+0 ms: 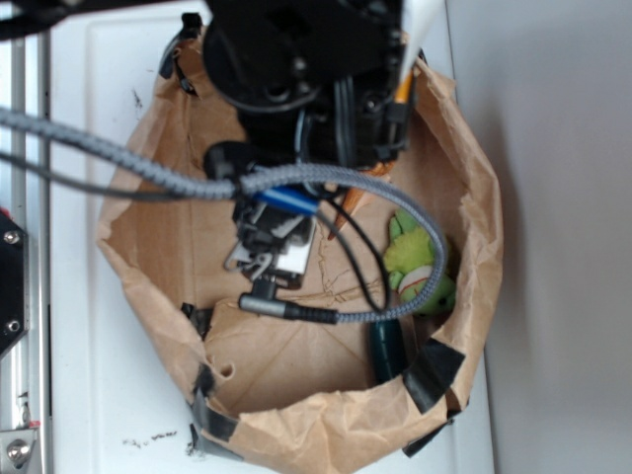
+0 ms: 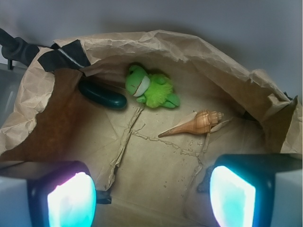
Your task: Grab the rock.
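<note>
Looking down through the exterior view, you see the black arm (image 1: 296,59) hanging over a brown paper tub (image 1: 474,197) that sits on a white table (image 1: 99,395). The arm and its grey braided cable (image 1: 118,158) cover most of the tub's floor. At the right side of the tub a green plush toy (image 1: 415,257) lies against the wall. Just near of it, a dark green oval object (image 1: 387,351) lies by a strip of black tape (image 1: 434,370) on the rim. You cannot find the rock in this view. The arm hides the floor beneath it, so you cannot tell whether the rock lies there.

From the wrist view, your gripper (image 2: 151,198) is released: its two fingers (image 2: 71,201) stand wide apart at the near left and near right, with only creased paper and the rock between them. On the far side of the floor the plush toy (image 2: 149,87) lies near the tub's back wall (image 2: 156,40). The dark green oval object (image 2: 102,96) is just to its left, tucked under the taped (image 2: 61,56) corner. An orange-and-cream spiral seashell (image 2: 196,124) lies right of centre, its point aimed left, nearer to you than the plush toy and well apart from both fingers. The rock shows here in part. It is dark grey and sits on the floor just left of the right finger, which partly hides it.
</note>
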### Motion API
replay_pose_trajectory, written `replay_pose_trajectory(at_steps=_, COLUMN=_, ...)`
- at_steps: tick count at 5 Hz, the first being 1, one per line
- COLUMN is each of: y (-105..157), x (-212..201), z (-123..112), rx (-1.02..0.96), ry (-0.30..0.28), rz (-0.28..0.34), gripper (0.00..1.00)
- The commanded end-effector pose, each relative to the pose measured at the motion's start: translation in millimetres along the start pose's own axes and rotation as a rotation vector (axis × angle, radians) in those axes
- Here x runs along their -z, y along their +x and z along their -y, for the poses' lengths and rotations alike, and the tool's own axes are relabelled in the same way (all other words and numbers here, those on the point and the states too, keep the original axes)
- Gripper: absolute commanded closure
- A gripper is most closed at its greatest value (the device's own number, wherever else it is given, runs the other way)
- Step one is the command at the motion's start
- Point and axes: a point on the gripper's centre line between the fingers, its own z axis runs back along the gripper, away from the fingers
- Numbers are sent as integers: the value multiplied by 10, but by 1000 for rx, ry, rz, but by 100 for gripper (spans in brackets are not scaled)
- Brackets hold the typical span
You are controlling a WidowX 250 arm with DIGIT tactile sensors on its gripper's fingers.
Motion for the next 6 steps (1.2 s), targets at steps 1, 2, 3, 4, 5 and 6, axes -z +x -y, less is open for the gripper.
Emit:
replay_pose_trajectory(at_steps=1, y=-107, x=480, z=-119, rx=-104, ry=81, rz=58, gripper=0)
replay_pose_trajectory(at_steps=2, y=-145, x=653, z=-148, rx=-367, ry=73, rz=-8, gripper=0)
replay_pose_trajectory(at_steps=3, y=-145, x=653, z=-148, rx=-367, ry=73, rz=-8, gripper=0)
replay_pose_trajectory(at_steps=4, y=-145, x=653, z=-148, rx=-367, ry=73, rz=-8, gripper=0)
replay_pose_trajectory(at_steps=5, y=-102, x=720, z=-224, rx=-593, ry=174, rz=140, gripper=0)
replay_pose_trajectory(at_steps=6, y=-109, x=767, z=-222, rx=-846, ry=194, rz=149, gripper=0)
